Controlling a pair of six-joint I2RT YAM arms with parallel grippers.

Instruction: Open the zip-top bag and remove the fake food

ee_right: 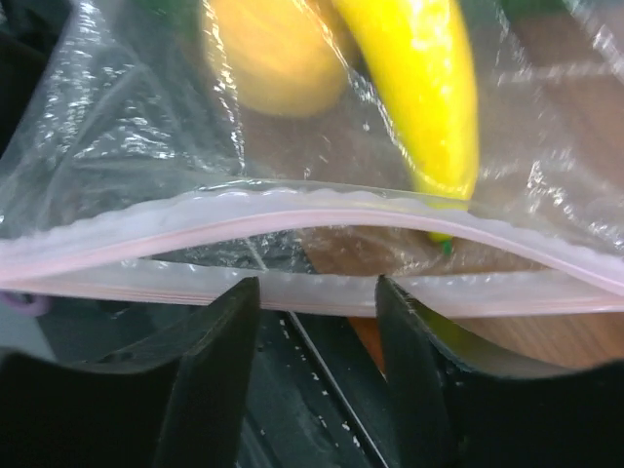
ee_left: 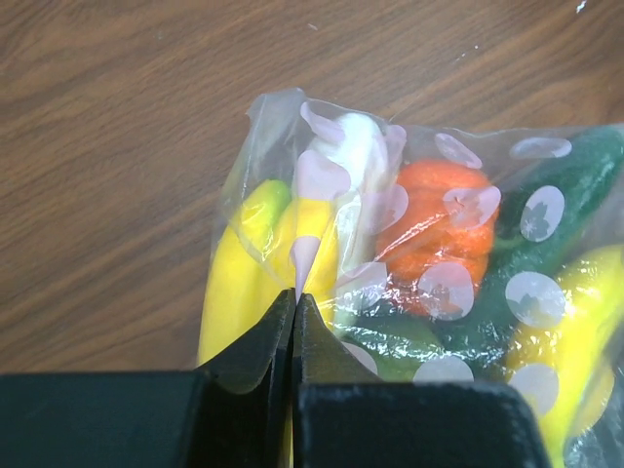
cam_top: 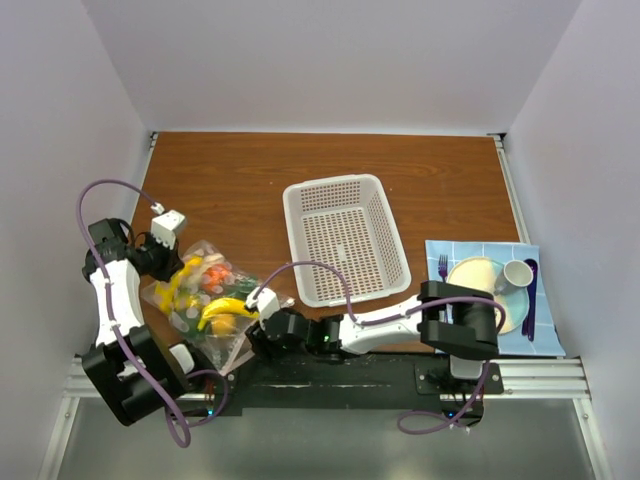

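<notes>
Left claw (ee_left: 293,300) on bag (ee_left: 275,122), wooden table (ee_left: 117,146)

The table (ee_left: 117,146) under the bag (ee_left: 273,127) is brown wood grain, smooth with a dull sheen. The bag is thin clear plastic, crinkled and shiny, printed with pale matt dots. Its zip strip (ee_right: 292,210) is thicker, frosted pinkish plastic with fine ridges. Inside the bag, the banana (ee_right: 419,88) is smooth, glossy yellow plastic, and the orange piece (ee_left: 434,229) looks ribbed and shiny. The left gripper (ee_left: 293,302) at the bag's edge is matt black plastic. Beyond the bag, the basket (cam_top: 335,184) is white perforated plastic.
</notes>
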